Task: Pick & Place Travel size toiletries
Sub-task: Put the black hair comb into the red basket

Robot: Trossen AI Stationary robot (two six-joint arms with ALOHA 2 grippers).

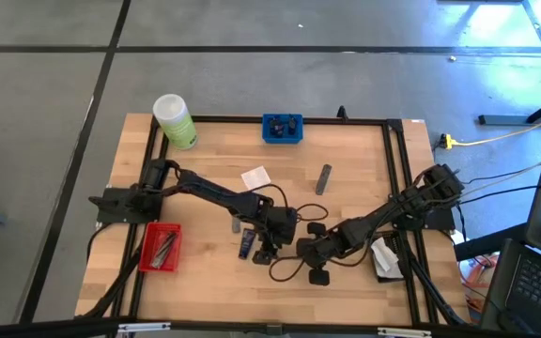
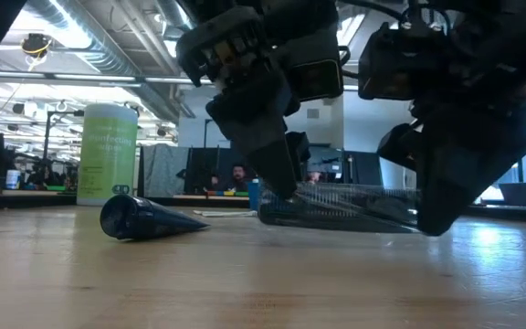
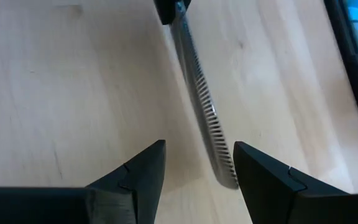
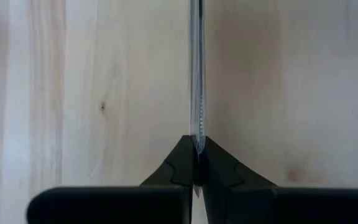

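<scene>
My right fingers [image 4: 196,163] are pinched tight on the edge of the clear packet [image 4: 196,74], which runs edge-on away from them above the counter [image 4: 92,87]. In the low view the packet [image 2: 336,208] hangs flat and just above the wood, between my two arms. My left fingers [image 3: 196,171] stand apart with nothing between them; the packet's serrated edge [image 3: 204,106] passes just beside one fingertip (touching or not, I cannot tell).

From above, both arms meet near the middle of the counter [image 1: 205,141], left fingers [image 1: 269,252] and right fingers [image 1: 308,252] near each other. A navy tube [image 1: 246,246] lies just beside my left arm. A grey tube [image 1: 323,178] lies well apart, toward the far edge, and a white sachet [image 1: 255,176] sits near it. The red tray [image 1: 161,247] at the left holds slim grey items. The blue tray [image 1: 282,128] sits at the far edge with dark items in it. The green bottle [image 1: 174,120] stands at the far left corner. In the low view a dark cone [image 2: 144,219] lies on its side in front of the bottle.
</scene>
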